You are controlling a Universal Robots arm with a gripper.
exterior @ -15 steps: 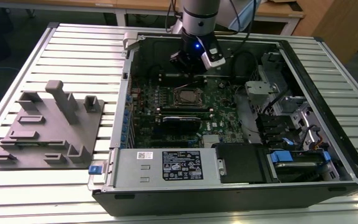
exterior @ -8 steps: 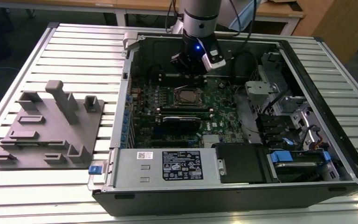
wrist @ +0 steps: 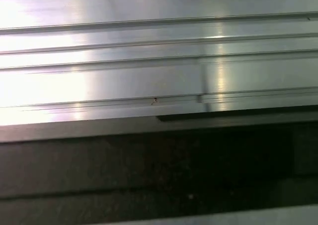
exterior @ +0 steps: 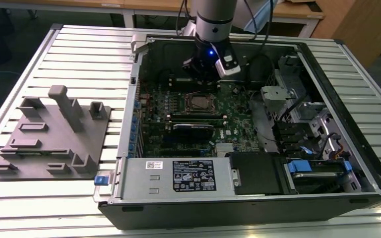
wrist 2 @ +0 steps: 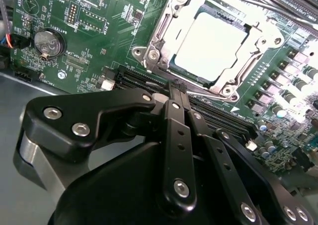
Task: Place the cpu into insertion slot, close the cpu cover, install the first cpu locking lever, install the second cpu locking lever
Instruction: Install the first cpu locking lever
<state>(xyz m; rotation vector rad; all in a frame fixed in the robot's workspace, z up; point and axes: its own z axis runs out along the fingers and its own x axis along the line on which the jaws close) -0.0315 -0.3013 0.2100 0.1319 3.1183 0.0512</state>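
The cpu [wrist 2: 211, 46] lies flat in the insertion slot [exterior: 197, 103], its pale metal top showing through the cut-out of the cpu cover [wrist 2: 160, 30]. The silvery cover sits down over the chip. A thin metal lever rod [wrist 2: 208, 94] runs along the socket edge nearest the fingertips; whether it is latched I cannot tell. My gripper [wrist 2: 177, 88] is shut with nothing in it, its black fingers pressed together just short of the socket's edge. In the exterior view the gripper [exterior: 200, 82] hangs inside the open computer case, slightly behind the socket.
A grey fixture block [exterior: 51, 134] stands on the slatted table at the exterior view's left. The power supply box [exterior: 177, 176] fills the case's front, with drive cages [exterior: 309, 129] at the right. A black card [exterior: 192, 133] and a coin battery [wrist 2: 48, 42] sit on the green board.
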